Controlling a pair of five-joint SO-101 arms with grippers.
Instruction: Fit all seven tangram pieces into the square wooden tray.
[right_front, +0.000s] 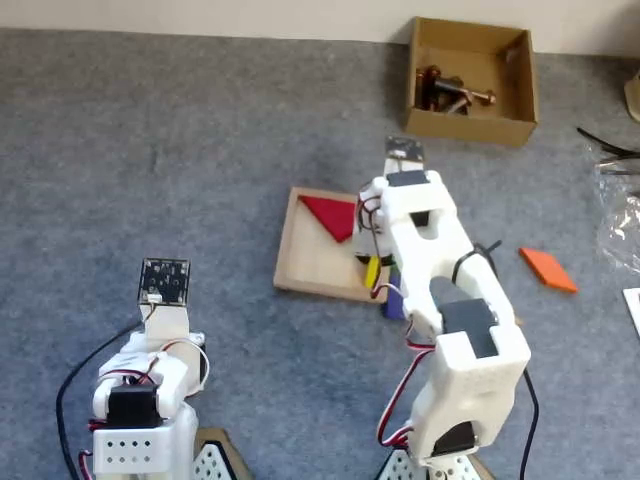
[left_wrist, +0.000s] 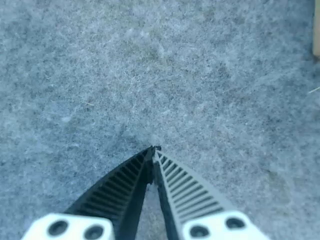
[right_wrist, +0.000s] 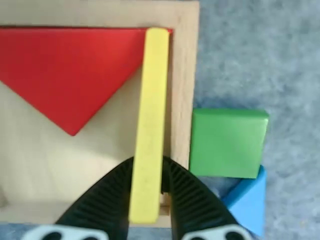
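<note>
**Yellow piece held on edge at the tray's 3 o'clock rim**

The right gripper (right_wrist: 147, 162) has its fingers closed narrowly on the yellow piece (right_wrist: 150, 100), which stands on its thin edge inside the square wooden tray (right_wrist: 182, 75). The piece's long axis runs parallel to the rim beside it, in line with the fingers. In the high view that is the tray's 3 o'clock side, with the axis roughly along the 12-to-6 line.

The red triangle (right_wrist: 70, 70) lies flat in the tray. Its long edge is against the 12 o'clock rim and its apex points toward 6 o'clock. One corner meets the yellow piece.

Outside the tray, the green square (right_wrist: 227, 142) sits just beside the same rim, and the blue triangle (right_wrist: 247, 200) touches it. The orange piece (right_front: 547, 269) lies well apart at 3 o'clock.

A cardboard box (right_front: 465, 125) stands at 1 o'clock from the tray.

The left gripper (left_wrist: 154, 150) hangs over the bare grey surface (left_wrist: 150, 60) at the tray's 8 o'clock, with its fingers pressed together and nothing between them.
</note>
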